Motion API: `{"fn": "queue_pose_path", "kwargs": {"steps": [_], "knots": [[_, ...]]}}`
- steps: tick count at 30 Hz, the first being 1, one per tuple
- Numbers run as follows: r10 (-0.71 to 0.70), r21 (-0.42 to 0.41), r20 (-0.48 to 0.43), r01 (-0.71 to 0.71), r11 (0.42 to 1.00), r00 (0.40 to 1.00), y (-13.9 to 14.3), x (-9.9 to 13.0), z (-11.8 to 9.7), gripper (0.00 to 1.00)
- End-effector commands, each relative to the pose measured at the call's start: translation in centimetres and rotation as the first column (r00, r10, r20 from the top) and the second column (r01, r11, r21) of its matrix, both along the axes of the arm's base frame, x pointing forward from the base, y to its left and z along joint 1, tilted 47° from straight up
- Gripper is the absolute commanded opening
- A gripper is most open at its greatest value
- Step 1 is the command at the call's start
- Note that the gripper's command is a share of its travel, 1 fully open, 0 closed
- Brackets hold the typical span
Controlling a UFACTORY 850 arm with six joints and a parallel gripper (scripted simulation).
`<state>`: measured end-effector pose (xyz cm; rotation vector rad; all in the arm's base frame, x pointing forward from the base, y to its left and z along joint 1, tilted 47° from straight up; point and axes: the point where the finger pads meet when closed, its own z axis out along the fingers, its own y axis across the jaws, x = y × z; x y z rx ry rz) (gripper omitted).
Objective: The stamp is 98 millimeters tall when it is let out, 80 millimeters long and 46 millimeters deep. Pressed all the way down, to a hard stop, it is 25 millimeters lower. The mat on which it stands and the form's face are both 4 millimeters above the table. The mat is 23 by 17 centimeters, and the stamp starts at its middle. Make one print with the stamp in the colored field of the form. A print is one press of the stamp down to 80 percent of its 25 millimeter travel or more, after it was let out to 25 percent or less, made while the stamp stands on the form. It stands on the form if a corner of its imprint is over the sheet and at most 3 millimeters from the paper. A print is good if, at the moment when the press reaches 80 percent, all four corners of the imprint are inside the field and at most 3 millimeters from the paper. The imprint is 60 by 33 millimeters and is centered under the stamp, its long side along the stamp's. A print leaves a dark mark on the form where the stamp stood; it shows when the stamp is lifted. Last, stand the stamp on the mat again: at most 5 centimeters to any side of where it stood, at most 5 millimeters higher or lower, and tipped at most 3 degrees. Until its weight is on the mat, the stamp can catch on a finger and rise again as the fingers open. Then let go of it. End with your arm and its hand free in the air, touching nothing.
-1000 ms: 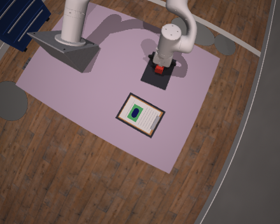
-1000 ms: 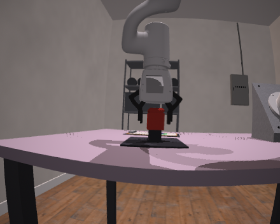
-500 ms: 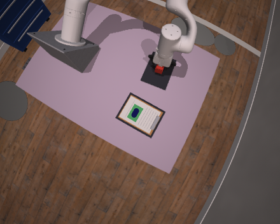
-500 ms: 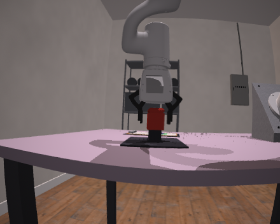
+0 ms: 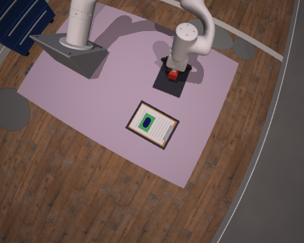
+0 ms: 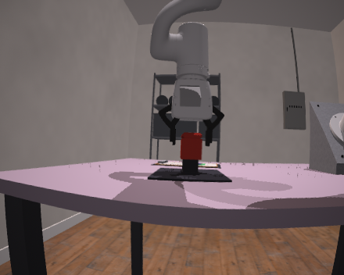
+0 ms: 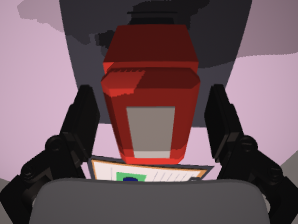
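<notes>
- the red stamp (image 6: 191, 146) stands upright on its dark foot at the middle of the black mat (image 6: 216, 178), on the lilac desk (image 6: 67, 180).
- the claw (image 6: 191, 137) hangs straight down over the stamp, spread open and gripping nothing; its black fingers (image 6: 172, 133) flank the red top on either side with a gap showing between each finger and the body.
- in the wrist view the stamp (image 7: 152, 96) sits between the two parted fingers, its grey label facing the camera, the mat (image 7: 87, 3) dark beneath it.
- the form (image 5: 153, 124), on a dark-edged clipboard, lies on the desk (image 5: 77, 100) near the mat (image 5: 163, 86) but apart from it; its green field (image 5: 142, 126) carries a dark blue oval mark (image 5: 146, 121).
- the white arm (image 5: 197, 31) reaches over from its grey pedestal (image 5: 45, 41) at the middle of one of the desk's short sides.
- behind the desk, a metal shelf rack (image 6: 155, 117) stands against the wall, a grey box (image 6: 294, 109) mounted to its right.
</notes>
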<state>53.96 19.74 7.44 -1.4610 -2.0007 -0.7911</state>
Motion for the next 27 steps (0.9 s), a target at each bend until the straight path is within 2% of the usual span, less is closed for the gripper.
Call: {"fn": "queue_pose_path", "kwargs": {"steps": [1,4,27], "knots": [[-0.001,0.000,0.002,0.001,1.000,1.000,-4.52,0.59,4.32,0.89],[-0.001,0.000,0.002,0.001,1.000,1.000,-5.39,0.68,5.15,0.89],[-0.001,0.000,0.002,0.001,1.000,1.000,-5.39,0.68,5.15,0.89]]}}
